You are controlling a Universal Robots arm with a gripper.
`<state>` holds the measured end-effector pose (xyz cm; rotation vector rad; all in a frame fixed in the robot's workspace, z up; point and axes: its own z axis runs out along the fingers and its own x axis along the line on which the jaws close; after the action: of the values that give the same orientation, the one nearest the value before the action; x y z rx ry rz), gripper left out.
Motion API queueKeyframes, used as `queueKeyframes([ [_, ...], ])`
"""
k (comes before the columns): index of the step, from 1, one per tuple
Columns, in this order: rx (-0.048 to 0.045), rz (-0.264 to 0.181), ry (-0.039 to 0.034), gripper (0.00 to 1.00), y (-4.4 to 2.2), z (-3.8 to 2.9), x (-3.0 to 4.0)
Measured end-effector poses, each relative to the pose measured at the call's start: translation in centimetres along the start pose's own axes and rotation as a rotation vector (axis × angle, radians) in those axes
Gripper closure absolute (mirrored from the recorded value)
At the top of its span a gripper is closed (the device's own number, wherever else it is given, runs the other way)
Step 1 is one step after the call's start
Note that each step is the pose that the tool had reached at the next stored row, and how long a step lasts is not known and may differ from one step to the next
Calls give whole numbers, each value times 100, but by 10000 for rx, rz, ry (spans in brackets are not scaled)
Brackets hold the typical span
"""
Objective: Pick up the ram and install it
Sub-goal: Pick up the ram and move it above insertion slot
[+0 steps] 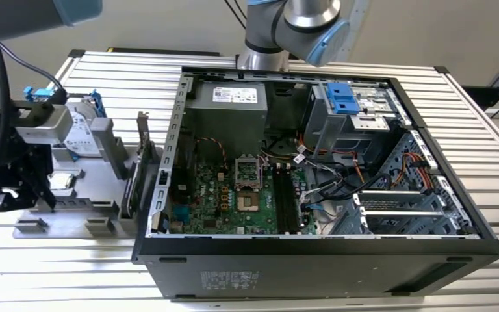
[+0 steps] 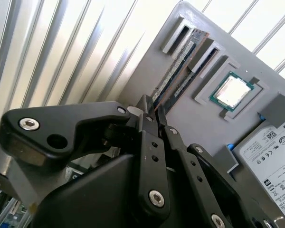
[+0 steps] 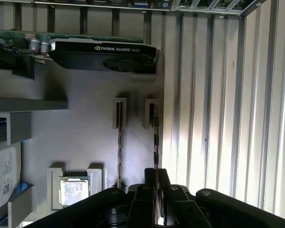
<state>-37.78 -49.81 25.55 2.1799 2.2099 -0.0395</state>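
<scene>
On the slatted metal surface (image 3: 218,118), to the exterior view's left of the open computer case (image 1: 319,257), lies a grey tray (image 3: 85,123) with moulded slots. The arm hangs over this tray. Two thin circuit sticks are on edge, one in it and one above it, side by side and parallel. The ram (image 3: 155,137) is the one just beside the tray's outer edge, and the second stick (image 3: 119,142) stands one slot further in. The pincer (image 3: 156,178) is closed down onto the ram at about the middle of its length, one black finger (image 2: 143,102) on each face with barely a gap between them. The ram is lifted clear of its tray brackets. Near the sticks a square processor chip (image 2: 232,90) rests flat in its own recess. A hard drive (image 2: 270,156) lies beyond it, and a graphics card (image 3: 104,54) stands along the tray's side nearest the case. Inside the case the green motherboard (image 1: 232,195) lies exposed.
</scene>
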Motion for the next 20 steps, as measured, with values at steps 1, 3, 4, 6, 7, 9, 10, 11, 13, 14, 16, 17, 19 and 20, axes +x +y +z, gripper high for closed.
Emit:
queueKeyframes([
  [1,-1,0,0,100,0,-9,0],
  [3,-2,-1,0,100,0,-29,-1],
  [4,-2,0,0,100,0,-39,-2],
  [6,-2,-1,-1,100,0,-61,-3],
  [7,-2,-1,-4,100,1,-71,-4],
  [9,-2,-1,-23,100,1,-91,-4],
  [10,-2,-1,-36,100,1,-100,-5],
  [11,-1,-2,-39,100,1,-108,-5],
  [13,-2,-1,-39,100,1,-125,-6],
  [14,-1,0,-40,100,0,-135,-6],
  [16,-1,0,-40,100,0,-161,-7],
  [17,-1,0,-39,100,1,-174,-8],
  [19,-1,0,-40,100,1,-200,-9],
  [20,-1,0,-40,100,1,-211,-9],
])
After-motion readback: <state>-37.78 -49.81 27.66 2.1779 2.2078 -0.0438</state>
